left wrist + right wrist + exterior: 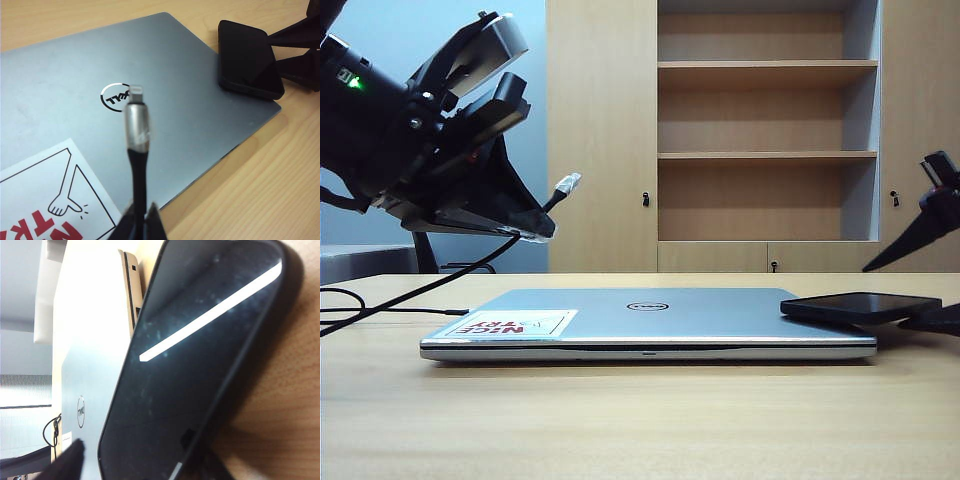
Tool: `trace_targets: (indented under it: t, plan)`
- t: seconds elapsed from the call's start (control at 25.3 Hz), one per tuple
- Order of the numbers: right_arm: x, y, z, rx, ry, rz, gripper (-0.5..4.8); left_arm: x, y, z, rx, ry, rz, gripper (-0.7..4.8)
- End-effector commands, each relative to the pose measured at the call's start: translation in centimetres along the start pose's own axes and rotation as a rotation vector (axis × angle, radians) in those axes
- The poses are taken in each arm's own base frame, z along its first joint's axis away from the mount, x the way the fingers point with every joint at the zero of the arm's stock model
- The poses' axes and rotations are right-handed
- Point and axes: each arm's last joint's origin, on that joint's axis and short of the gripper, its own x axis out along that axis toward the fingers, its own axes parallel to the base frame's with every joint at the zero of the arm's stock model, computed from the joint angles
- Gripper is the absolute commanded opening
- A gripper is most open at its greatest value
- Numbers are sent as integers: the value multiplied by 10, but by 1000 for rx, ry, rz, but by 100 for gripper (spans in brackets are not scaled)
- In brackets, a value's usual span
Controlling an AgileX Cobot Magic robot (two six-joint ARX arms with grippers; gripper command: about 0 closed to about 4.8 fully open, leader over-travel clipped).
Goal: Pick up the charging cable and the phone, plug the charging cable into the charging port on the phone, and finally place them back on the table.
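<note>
My left gripper (pixel 535 225) hangs above the table's left side, shut on the charging cable (pixel 137 165). The cable's silver plug (pixel 566 183) sticks out up and to the right, over the laptop lid. The black phone (pixel 860 305) lies flat with one end on the laptop's right corner. My right gripper (pixel 890 295) straddles the phone's far end with its jaws apart: one finger (pixel 67 460) stands clear of the phone's edge and the other finger (pixel 215 465) lies low beside it. I cannot make out the charging port. The table (pixel 640 420) is pale wood.
A shut silver Dell laptop (pixel 650 325) with a red-lettered sticker (pixel 510 323) fills the middle of the table. The slack cable (pixel 380 300) trails off to the left. A wooden shelf cabinet (pixel 765 130) stands behind.
</note>
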Motion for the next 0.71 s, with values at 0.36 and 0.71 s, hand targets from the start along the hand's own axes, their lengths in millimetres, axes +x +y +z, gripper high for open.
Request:
trace_targets:
  t: [0.36,0.71]
  plan:
    - [1,-13,-10,74,32,-100,259,0,-1,2,2,-12,-8,-8]
    - [1,-13,-9,72,19,-112,238,0,-1,2,2,-11,-7,-8]
